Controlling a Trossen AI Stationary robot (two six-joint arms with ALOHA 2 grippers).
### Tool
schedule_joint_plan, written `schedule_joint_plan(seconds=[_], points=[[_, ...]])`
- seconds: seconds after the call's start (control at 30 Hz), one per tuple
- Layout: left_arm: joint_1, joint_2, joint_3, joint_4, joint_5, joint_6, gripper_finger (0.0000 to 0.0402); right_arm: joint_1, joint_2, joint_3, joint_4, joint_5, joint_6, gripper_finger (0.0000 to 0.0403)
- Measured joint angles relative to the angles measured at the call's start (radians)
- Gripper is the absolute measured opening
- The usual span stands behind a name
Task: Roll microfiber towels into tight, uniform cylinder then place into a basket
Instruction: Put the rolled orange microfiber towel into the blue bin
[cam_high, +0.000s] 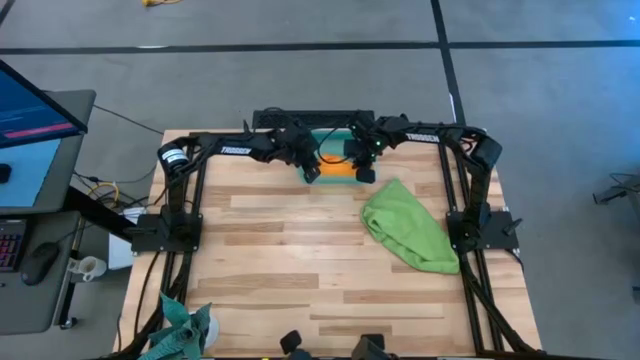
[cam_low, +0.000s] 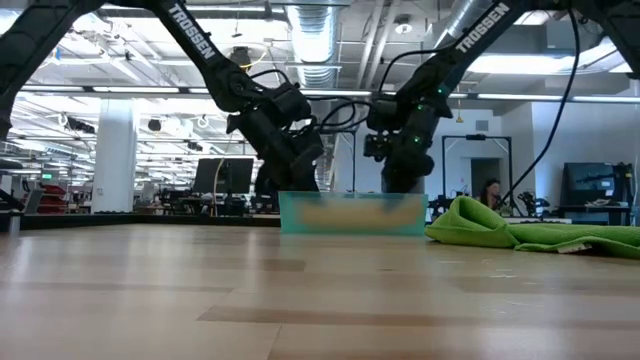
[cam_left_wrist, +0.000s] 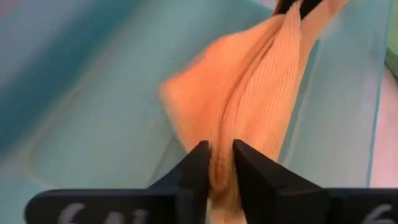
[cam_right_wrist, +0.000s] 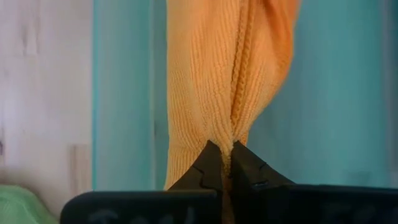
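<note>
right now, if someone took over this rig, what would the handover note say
Left pincer: over the translucent teal plastic basket, fingers slightly parted around one end of the rolled orange microfiber towel.
Right pincer: shut on that towel's other end.
Done: orange towel rolled and lowered into the basket at the table's far edge.
Left: release it, then roll the crumpled lime green microfiber towel, lying on the wooden table by the right arm, and basket it.
</note>
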Motion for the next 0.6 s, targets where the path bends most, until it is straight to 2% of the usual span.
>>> schedule_joint_plan(seconds=[0.23, 0.47, 0.6], points=[[0.0, 0.0, 0.129, -0.138, -0.002, 0.025, 0.0118, 0.001, 0.0, 0.0, -0.03, -0.04, 0.008, 0.0022], [-0.001, -0.002, 0.316, -0.366, -0.149, 0.083, 0.0126, 0.002, 0.0, 0.0, -0.03, -0.076, 0.035, 0.0022], [-0.002, -0.003, 0.375, -0.417, -0.177, 0.106, 0.0126, 0.002, 0.0, 0.0, -0.03, -0.059, 0.054, 0.0051]])
